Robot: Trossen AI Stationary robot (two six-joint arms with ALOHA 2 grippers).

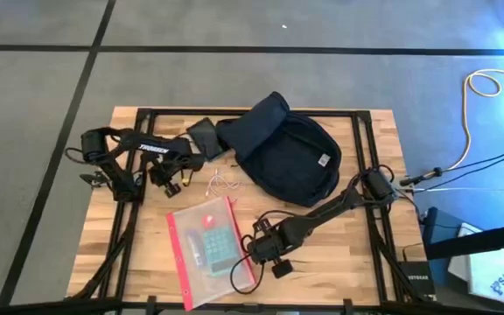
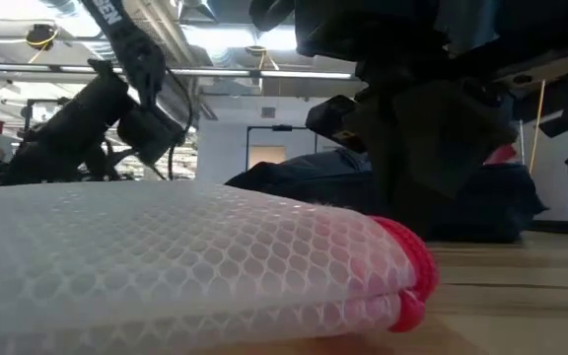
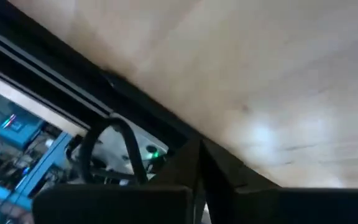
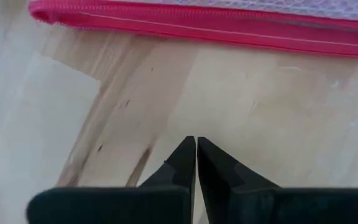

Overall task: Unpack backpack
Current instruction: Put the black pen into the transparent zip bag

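Bench [image 1: 357, 254] of pale wood: we find bare board along its right edge and in the front right corner. The backpack [image 1: 283, 153] lies at the back centre, flat. A clear pouch [image 1: 210, 249] with a red edge lies at the front centre; it holds a teal calculator [image 1: 220, 248]. The right claw [image 4: 196, 163] sits low over the wood just beside the pouch's red edge, fingers pressed together on nothing. The left claw [image 1: 166, 180] hangs left of the backpack, arm folded; whether it is spread we cannot tell.
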